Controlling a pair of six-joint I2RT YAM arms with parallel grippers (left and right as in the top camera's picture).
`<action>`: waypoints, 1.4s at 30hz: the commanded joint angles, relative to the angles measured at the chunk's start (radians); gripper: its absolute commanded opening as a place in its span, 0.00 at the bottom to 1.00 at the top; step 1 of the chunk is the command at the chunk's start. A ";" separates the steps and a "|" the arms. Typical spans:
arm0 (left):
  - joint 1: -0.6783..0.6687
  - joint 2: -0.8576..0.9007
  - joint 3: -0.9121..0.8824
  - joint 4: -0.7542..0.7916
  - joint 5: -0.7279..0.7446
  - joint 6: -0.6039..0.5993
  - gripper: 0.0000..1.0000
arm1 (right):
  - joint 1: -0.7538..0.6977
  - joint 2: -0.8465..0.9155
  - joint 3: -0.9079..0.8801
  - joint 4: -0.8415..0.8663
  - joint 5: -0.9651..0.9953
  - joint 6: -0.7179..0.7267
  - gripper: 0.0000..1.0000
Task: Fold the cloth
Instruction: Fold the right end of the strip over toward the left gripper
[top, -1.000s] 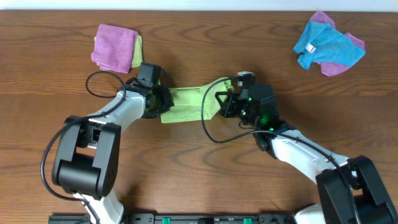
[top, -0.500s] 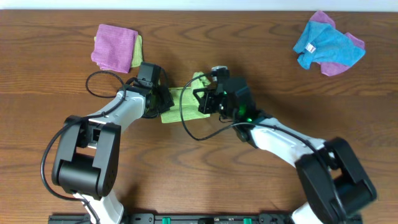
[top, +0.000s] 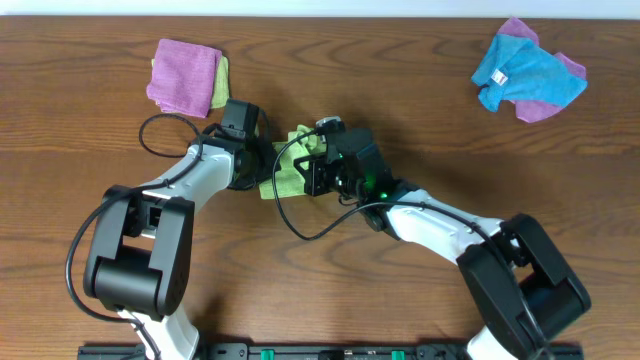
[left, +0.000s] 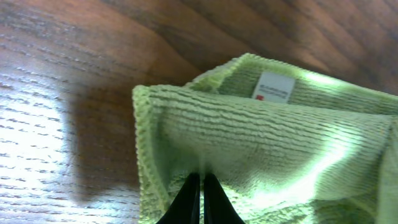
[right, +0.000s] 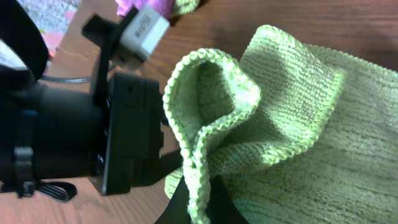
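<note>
A light green ribbed cloth lies bunched at the table's middle, between my two grippers. My left gripper is shut on the cloth's left edge; in the left wrist view the closed fingertips press into the cloth below a white tag. My right gripper is shut on the cloth's other edge and holds it over the left side. In the right wrist view its fingers pinch the cloth's hem, close to the left arm's wrist.
A folded pink cloth on a yellow-green one lies at the back left. A pile of blue and purple cloths lies at the back right. A black cable loops beside the left arm.
My right gripper has carried the cloth's right edge leftward, over toward the left gripper, so the cloth is now bunched and doubled. The left gripper has stayed put.
</note>
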 joint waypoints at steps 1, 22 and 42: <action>-0.002 0.018 0.046 -0.013 0.019 0.028 0.06 | 0.015 0.023 0.020 0.002 0.014 -0.037 0.02; 0.068 0.017 0.309 -0.340 -0.145 0.169 0.05 | 0.044 0.040 0.023 0.045 0.012 -0.052 0.02; 0.137 0.017 0.340 -0.357 -0.173 0.183 0.06 | 0.092 0.071 0.082 0.043 0.016 -0.150 0.05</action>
